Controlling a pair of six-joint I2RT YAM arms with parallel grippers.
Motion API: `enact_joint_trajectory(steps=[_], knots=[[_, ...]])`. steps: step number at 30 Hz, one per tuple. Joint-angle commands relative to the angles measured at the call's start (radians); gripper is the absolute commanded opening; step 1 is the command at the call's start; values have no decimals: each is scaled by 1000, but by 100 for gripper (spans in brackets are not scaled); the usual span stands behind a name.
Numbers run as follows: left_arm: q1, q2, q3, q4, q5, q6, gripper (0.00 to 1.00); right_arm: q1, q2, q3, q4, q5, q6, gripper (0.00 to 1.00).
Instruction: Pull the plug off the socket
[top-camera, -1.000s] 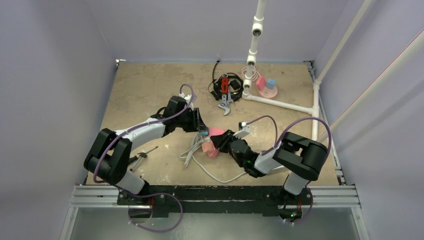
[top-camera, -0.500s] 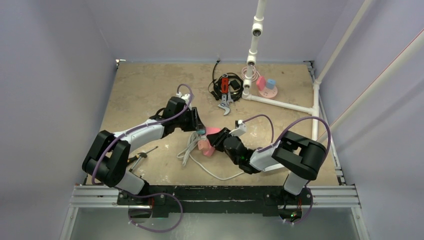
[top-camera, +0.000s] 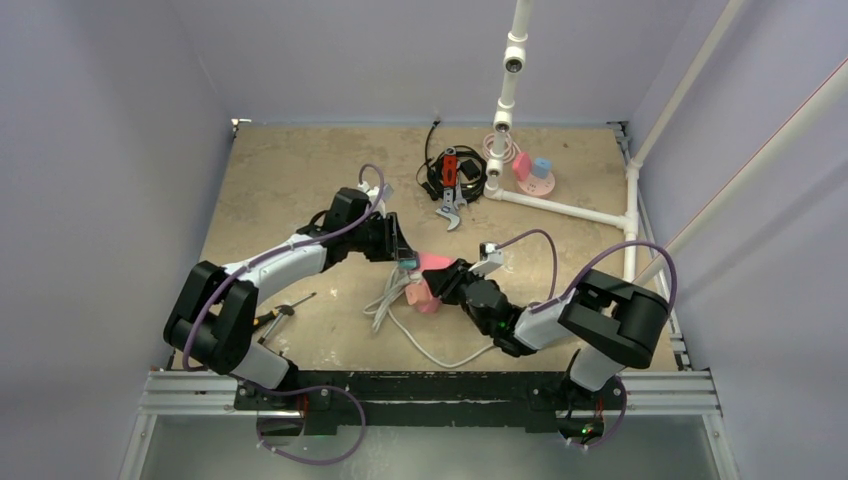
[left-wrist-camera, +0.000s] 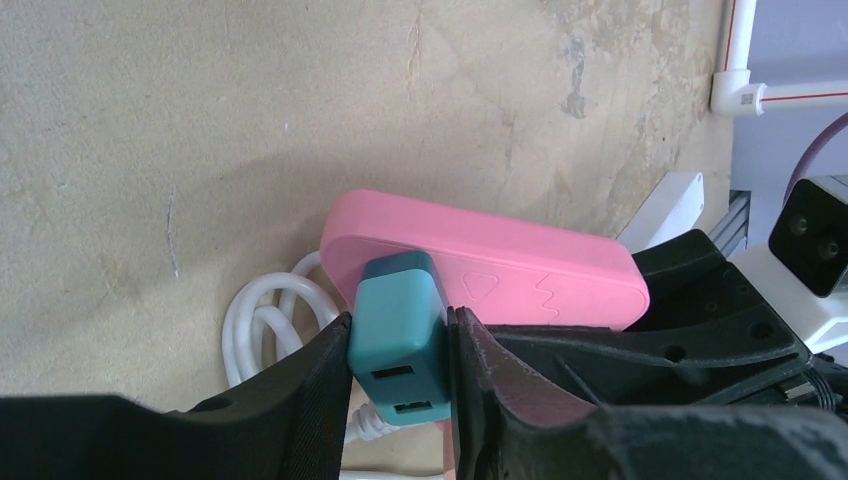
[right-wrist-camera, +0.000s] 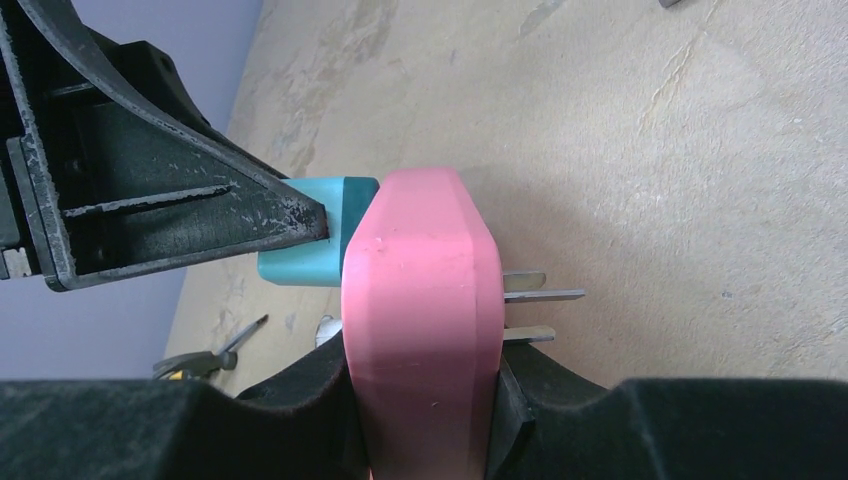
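A small teal plug (left-wrist-camera: 400, 320) sits seated in the face of a pink socket body (left-wrist-camera: 500, 275), both lifted just above the table at its middle. My left gripper (left-wrist-camera: 398, 325) is shut on the plug's two sides. From the opposite side my right gripper (right-wrist-camera: 425, 375) is shut on the pink socket (right-wrist-camera: 422, 300), whose metal prongs (right-wrist-camera: 540, 293) stick out of its back. The plug (right-wrist-camera: 305, 255) shows on the socket's left there, still touching it. From above, the plug (top-camera: 405, 264) and socket (top-camera: 428, 268) lie between the two wrists.
A looped white cord (top-camera: 385, 300) lies under the held pair. At the back right a pink disc (top-camera: 543, 184) carries a light-blue cube (top-camera: 541, 166) beside a white pipe frame (top-camera: 560, 207). Black cables and tools (top-camera: 448, 175) lie mid-back; a screwdriver (top-camera: 285, 312) front left.
Both arms rose slightly with the joined plug and socket. Neither grip has changed, and the plug stays seated.
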Motion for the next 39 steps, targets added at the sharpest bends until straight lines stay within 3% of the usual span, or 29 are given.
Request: enact_joint_trajectory(steps=[1, 8, 15, 20, 28, 33, 39], knots=[[32, -18, 28, 28, 0, 48, 0, 6, -38, -2, 65, 12, -15, 0], [12, -68, -28, 144, 10, 18, 0, 5, 2, 98, -199, 29, 178, 0], [-6, -107, -38, 163, 3, 22, 0, 5, 44, 172, -357, 54, 230, 0], [-6, -112, -29, 158, 14, 26, 0, 5, 52, 164, -334, 76, 215, 0], [44, -90, 9, 74, -6, 39, 0, 18, -34, 56, -92, 77, 23, 0], [72, -85, 12, 56, -3, 40, 0, 30, -50, 60, -131, 108, 23, 0], [69, -103, -29, 155, 44, 10, 0, 30, -36, 105, -279, 89, 169, 0]])
